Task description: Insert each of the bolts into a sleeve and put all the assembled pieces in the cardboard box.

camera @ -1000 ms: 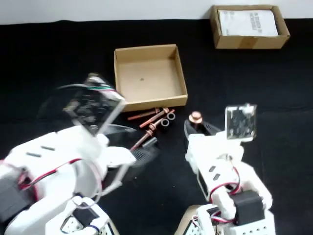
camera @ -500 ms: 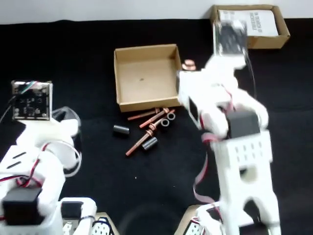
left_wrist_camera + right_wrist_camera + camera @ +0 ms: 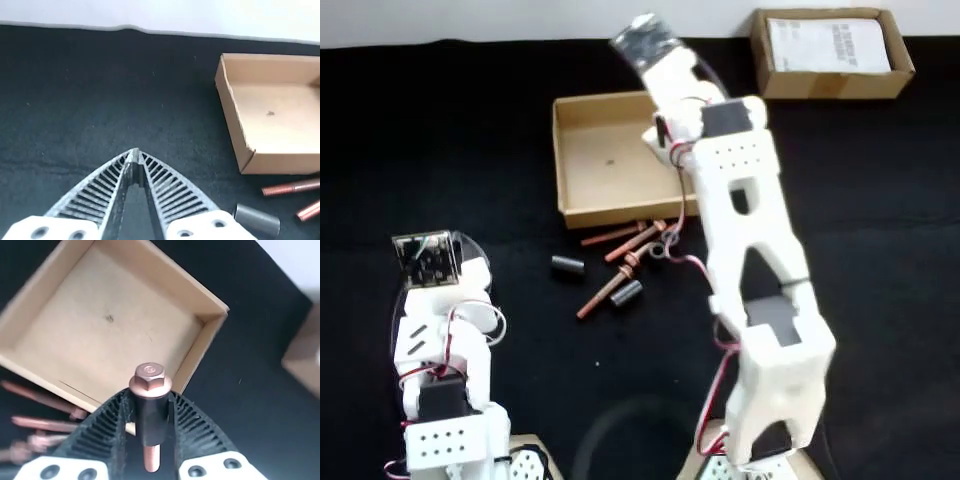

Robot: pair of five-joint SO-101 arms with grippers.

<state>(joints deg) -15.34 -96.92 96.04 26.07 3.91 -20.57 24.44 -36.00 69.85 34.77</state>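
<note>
The right gripper [image 3: 149,399] clamps the dark sleeve [image 3: 150,416] of an assembled bolt [image 3: 150,379], head up, over the cardboard box [image 3: 100,340] at its right edge. It is rigid, smooth metal, probably light and slippery; the sleeve's middle suits gripping. The left gripper [image 3: 134,156] rests clenched and empty, near left.

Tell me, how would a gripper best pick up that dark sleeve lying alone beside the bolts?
Probably from straight above, pinching the sleeve across its round middle. It lies on its side on the table, apart from the bolts, so fingers have room on both long sides.
</note>
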